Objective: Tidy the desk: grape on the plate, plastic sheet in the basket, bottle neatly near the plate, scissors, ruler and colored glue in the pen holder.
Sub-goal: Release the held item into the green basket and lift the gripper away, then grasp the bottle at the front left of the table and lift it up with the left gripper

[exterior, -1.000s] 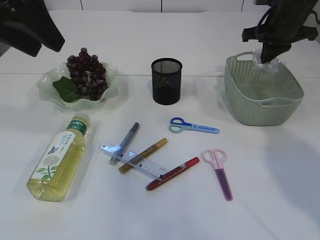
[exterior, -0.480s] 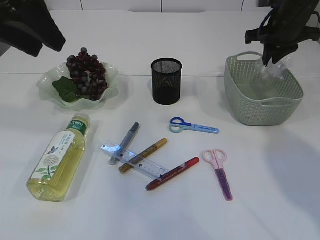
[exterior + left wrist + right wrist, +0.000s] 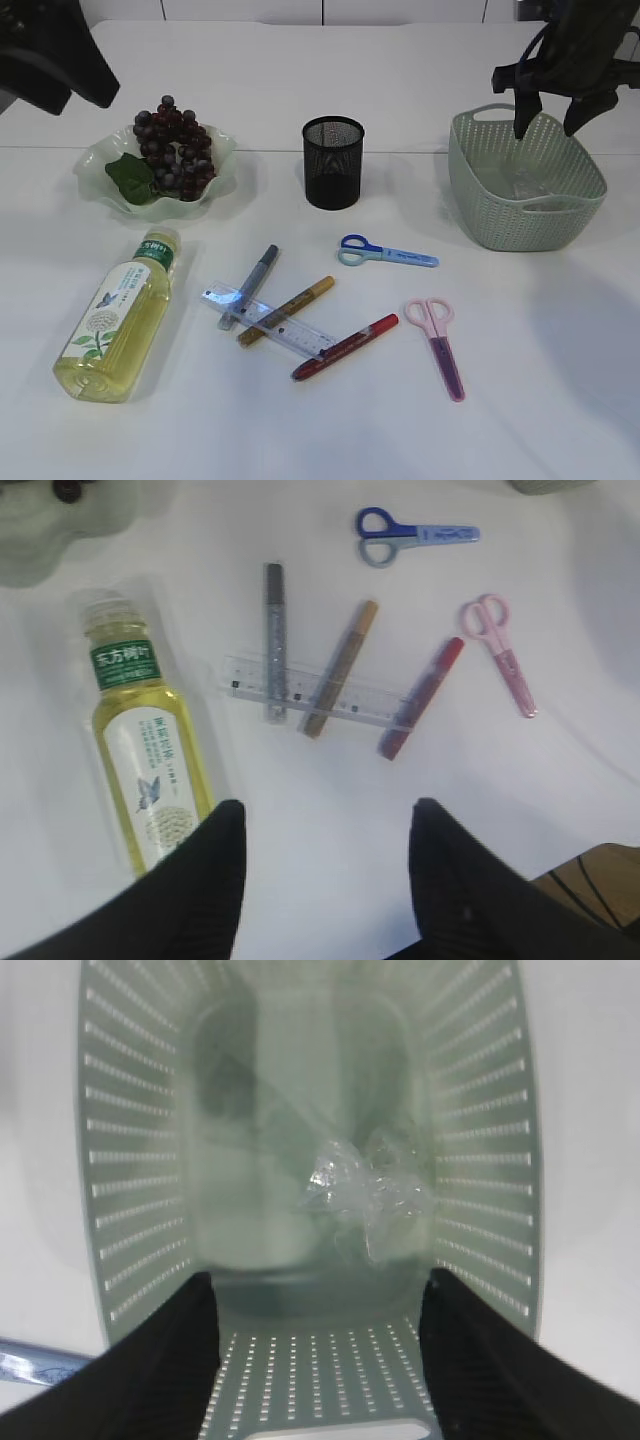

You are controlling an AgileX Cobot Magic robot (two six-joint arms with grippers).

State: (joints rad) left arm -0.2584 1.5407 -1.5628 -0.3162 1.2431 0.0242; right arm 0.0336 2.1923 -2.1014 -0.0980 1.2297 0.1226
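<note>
— Hanging at the upper right of the exterior view, the right gripper (image 3: 554, 112) has its jaws spread apart and empty above the basket (image 3: 470, 170).

— And the plastic sheet (image 3: 365, 1192)?

— Crumpled on the basket floor, right of centre in the right wrist view.

— The left gripper (image 3: 325, 880)?

— Jaws parted, nothing between them, at the bottom of its own view, above the bottle (image 3: 140, 745), ruler (image 3: 320, 690) and glue pens (image 3: 340, 668).

— The rest?

— Grapes (image 3: 175, 145) on the plate (image 3: 100, 165) at upper left; pen holder (image 3: 333, 162) at centre top; blue scissors (image 3: 385, 252) and pink scissors (image 3: 440, 345) lying lower right of centre.
</note>
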